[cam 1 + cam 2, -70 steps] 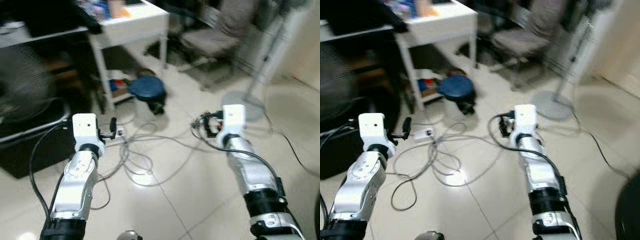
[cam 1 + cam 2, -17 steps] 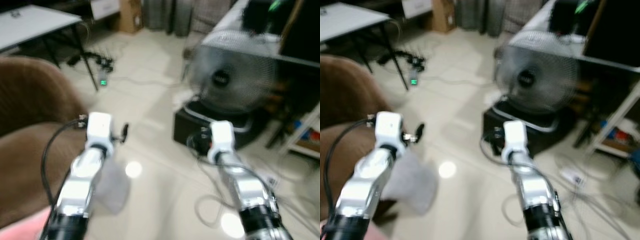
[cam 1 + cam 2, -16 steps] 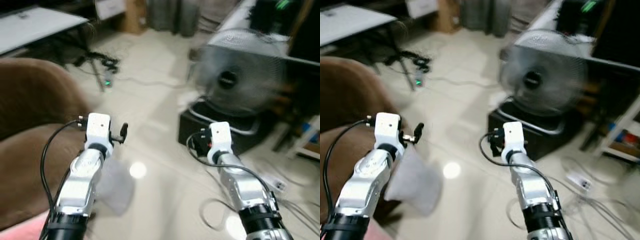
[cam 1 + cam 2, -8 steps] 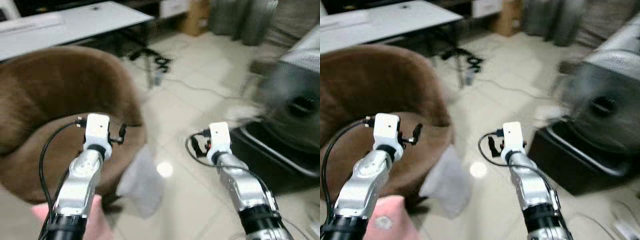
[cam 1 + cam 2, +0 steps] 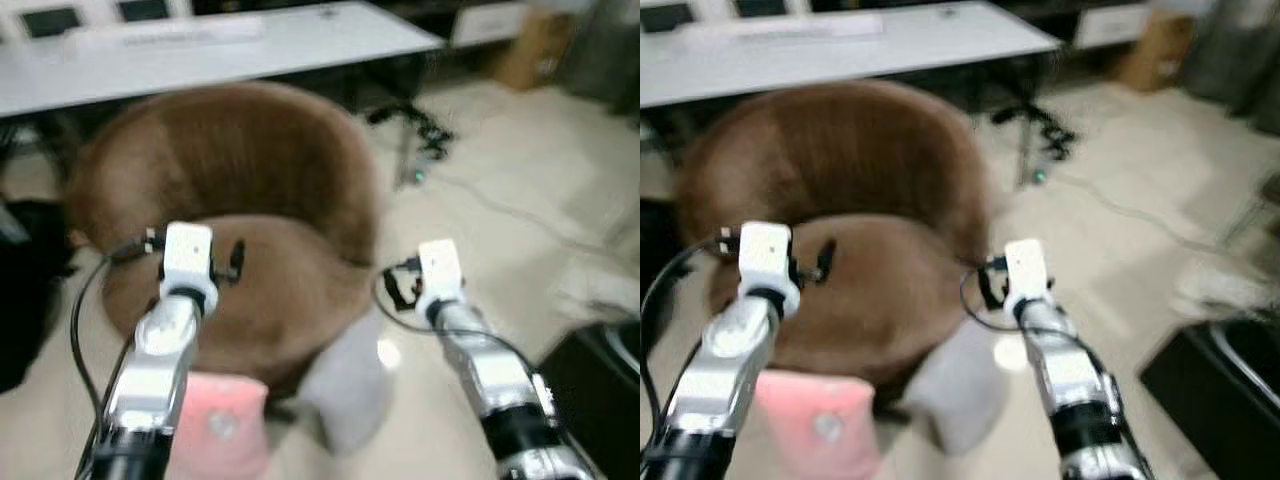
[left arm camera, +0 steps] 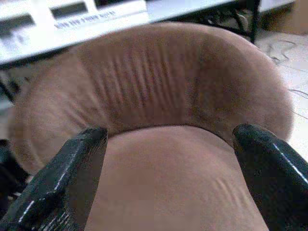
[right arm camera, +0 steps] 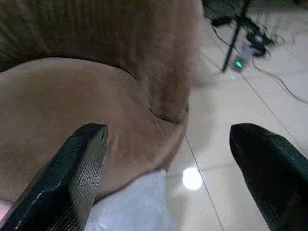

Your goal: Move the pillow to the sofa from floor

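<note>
A round brown sofa chair [image 5: 250, 190] stands straight ahead. On the floor at its front lie a pink pillow [image 5: 222, 425] and a pale grey pillow [image 5: 350, 385], the grey one leaning against the sofa's base. My left gripper [image 6: 168, 137] is open and empty, held out above the brown seat [image 6: 168, 183]. Also open and empty, my right gripper [image 7: 168, 134] hovers over the seat's right edge and the grey pillow [image 7: 139, 202]. Neither touches a pillow.
A long white table [image 5: 250, 45] runs behind the sofa. Cables and a power strip [image 5: 420, 135] lie on the tiled floor to the right, near a table leg. A black box [image 5: 600, 370] sits at the right edge, a dark object [image 5: 20, 290] at the left.
The whole view has swung left: the fan and black stand slid out to the right, the brown sofa came to the centre and the pink pillow came into view. Both grippers stay open.
</note>
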